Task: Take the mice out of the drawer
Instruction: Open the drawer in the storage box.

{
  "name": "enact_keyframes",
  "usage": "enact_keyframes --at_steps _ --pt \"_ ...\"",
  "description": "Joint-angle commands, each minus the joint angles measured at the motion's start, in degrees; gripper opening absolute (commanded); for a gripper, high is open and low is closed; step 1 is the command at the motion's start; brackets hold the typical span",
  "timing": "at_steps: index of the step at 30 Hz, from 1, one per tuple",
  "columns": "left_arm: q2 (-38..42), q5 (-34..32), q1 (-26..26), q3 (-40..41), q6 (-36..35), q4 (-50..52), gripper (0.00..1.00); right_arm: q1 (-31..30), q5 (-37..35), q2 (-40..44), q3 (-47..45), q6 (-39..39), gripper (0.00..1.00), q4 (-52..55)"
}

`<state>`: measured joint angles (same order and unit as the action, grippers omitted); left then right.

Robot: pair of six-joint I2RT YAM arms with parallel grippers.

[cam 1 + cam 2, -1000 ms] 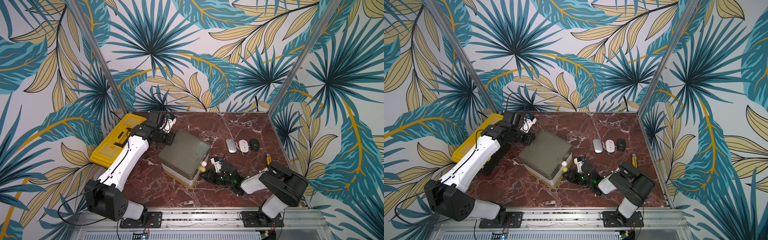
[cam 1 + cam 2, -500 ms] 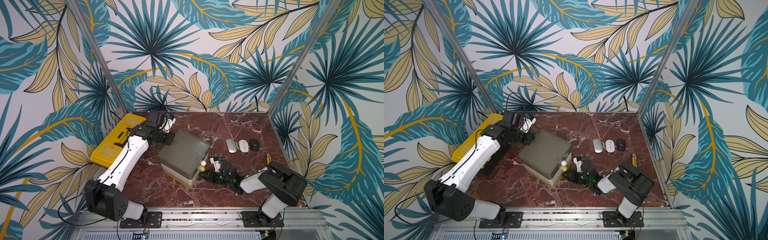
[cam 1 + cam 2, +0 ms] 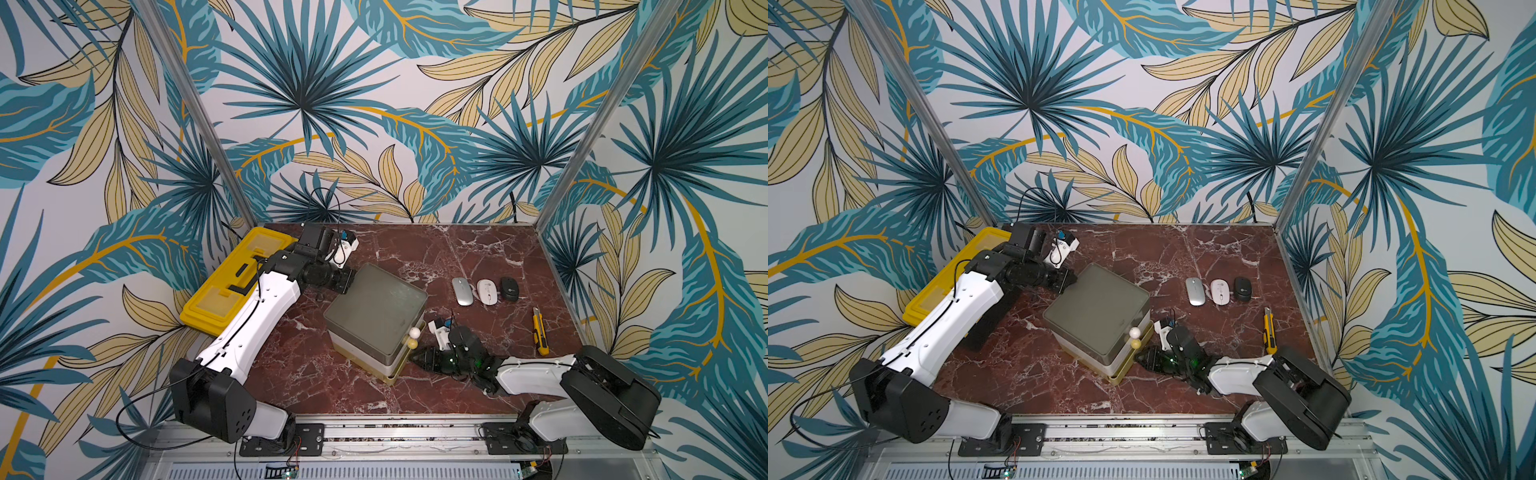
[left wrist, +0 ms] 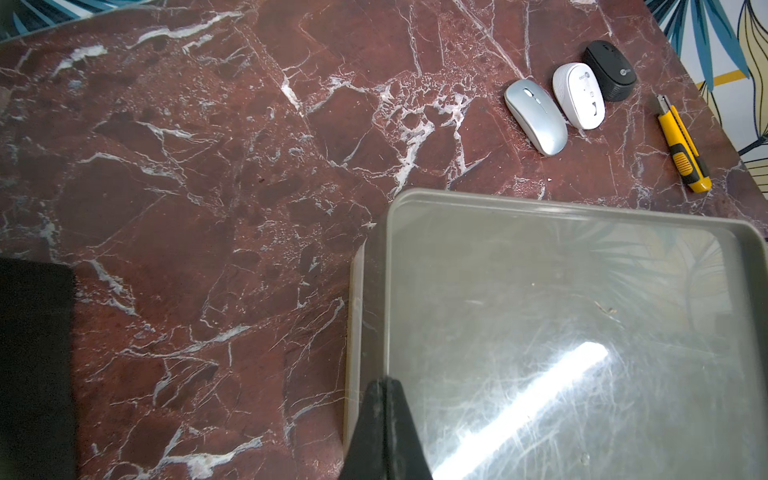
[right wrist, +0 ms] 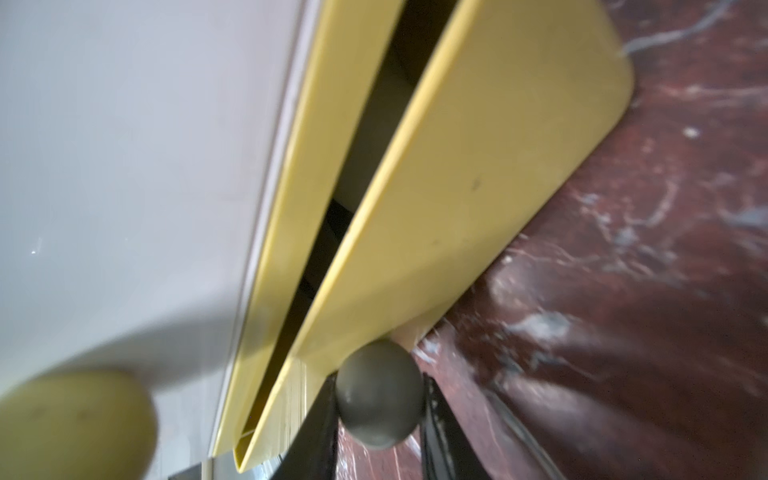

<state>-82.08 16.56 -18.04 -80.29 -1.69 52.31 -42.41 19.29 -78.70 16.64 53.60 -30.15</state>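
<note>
Grey knob (image 5: 379, 395) pinched between the right jaws, a grip only the right wrist view shows; both top views hide it behind the arm. Its yellow drawer (image 5: 478, 187), lowest in the drawer box (image 3: 376, 309), stands ajar by a narrow slit, contents too dark to tell. Left jaws, pressed together, sit at the box's far left top corner. Three mice lie out on the bench (image 3: 478, 249), right of the box: silver mouse (image 3: 462, 291), white mouse (image 3: 486, 291), black mouse (image 3: 509, 289), side by side. A knife (image 3: 540, 331) lies near the right edge; bare bench runs between box and mice.
</note>
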Motion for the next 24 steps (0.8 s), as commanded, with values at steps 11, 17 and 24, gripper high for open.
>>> enact_keyframes --at_steps 11,17,24 --pt "-0.1 -0.1 -0.2 0.0 1.1 2.8 0.00 0.0 -3.7 12.8 -2.9 -3.5 0.25 16.3" --pt "-0.1 -1.5 -0.2 0.0 1.0 3.1 0.00 0.0 -6.0 23.2 -2.8 -5.2 0.25 29.6" --pt "-0.3 -2.2 0.3 0.0 1.3 2.8 0.00 0.0 -5.2 32.8 -5.1 -5.7 0.26 39.0"
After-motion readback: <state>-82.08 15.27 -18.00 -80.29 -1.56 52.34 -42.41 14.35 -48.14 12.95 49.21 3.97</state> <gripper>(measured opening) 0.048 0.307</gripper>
